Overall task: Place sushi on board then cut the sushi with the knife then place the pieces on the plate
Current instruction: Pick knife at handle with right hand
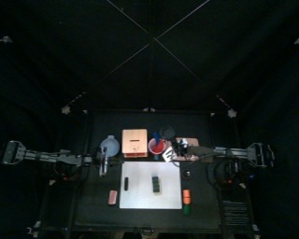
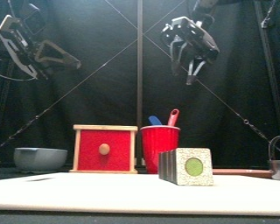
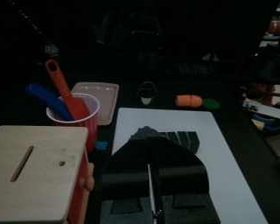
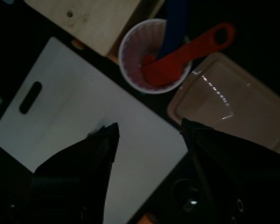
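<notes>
The dark green sushi roll lies on the white cutting board; the left wrist view shows the sushi roll just beyond my jaws. The red cup holds a red knife and a blue knife. The pink tray lies beside the cup. My right gripper hangs open and empty, high above the cup and tray. My left gripper is shut and empty, raised over the board's left side.
A wooden box with a red drawer front stands left of the cup, and a blue-grey bowl left of that. Orange toy foods lie either side of the board, near the front. A metal cutter stands at the right.
</notes>
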Motion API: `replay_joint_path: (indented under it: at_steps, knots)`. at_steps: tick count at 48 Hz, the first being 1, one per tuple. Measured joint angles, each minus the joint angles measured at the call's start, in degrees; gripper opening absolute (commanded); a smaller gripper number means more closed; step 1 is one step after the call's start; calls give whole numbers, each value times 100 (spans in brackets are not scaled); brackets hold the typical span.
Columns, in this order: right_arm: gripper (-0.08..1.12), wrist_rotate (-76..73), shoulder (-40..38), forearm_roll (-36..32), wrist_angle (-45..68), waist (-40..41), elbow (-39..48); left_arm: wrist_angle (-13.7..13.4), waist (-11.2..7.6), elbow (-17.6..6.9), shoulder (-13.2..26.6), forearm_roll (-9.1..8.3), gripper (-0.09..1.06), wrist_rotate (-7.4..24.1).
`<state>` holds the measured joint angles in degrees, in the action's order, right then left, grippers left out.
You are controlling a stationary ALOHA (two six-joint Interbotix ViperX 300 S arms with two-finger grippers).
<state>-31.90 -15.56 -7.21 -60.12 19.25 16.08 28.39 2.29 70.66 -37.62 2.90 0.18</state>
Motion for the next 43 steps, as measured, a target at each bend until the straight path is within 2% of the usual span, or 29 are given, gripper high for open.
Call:
replay_joint_path:
  at_steps: [6,12,18,21,33,43]
  knots:
    - [90,1538,53,993,-18,861,-114,0,132,0,-9,0,-3,-9]
    - [89,2725,325,1837,-185,1468,-334,-9,167,0,-9,0,-3,-18]
    - [89,3753,721,2408,-580,1890,-624,-9,176,0,-9,18,-3,-26]
    - [89,4140,976,2593,-835,2039,-817,-9,185,0,-9,62,-3,-26]
    - [89,4685,1978,2830,-1564,2320,-1547,0,185,0,-9,413,-3,-26]
    - [89,4913,2672,2909,-2109,2294,-2224,-9,185,26,-18,457,-3,-26]
